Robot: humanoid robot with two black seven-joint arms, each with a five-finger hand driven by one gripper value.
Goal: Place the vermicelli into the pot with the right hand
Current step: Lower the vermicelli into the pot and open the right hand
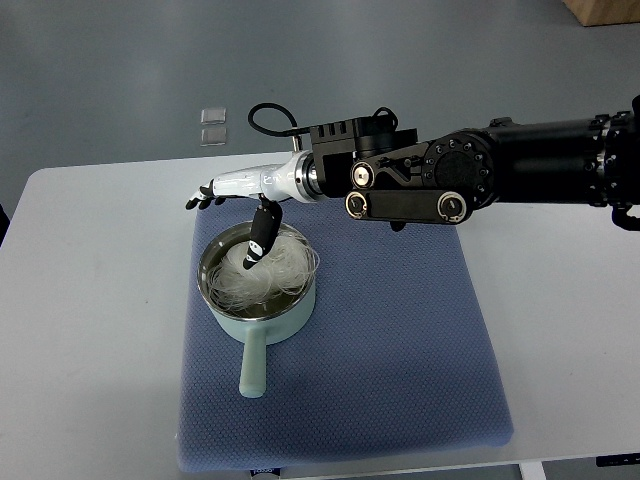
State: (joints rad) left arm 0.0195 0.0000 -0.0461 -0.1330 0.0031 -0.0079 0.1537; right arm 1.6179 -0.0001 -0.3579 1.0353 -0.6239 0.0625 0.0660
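A pale green pot (262,322) with a steel inside and a handle pointing toward me sits on the left part of the blue mat (400,330). A tangle of white vermicelli (262,270) lies in it, spilling a little over the far right rim. My right hand (228,200) reaches in from the right and hovers over the pot's far edge. Its white fingers (205,193) are stretched out to the left, and the black thumb (260,238) hangs down onto the vermicelli. Nothing is grasped. The left arm does not show.
The mat lies on a white table (90,300). Two small clear packets (213,125) rest on the grey floor beyond the table's far edge. A wooden box corner (605,10) shows at the top right.
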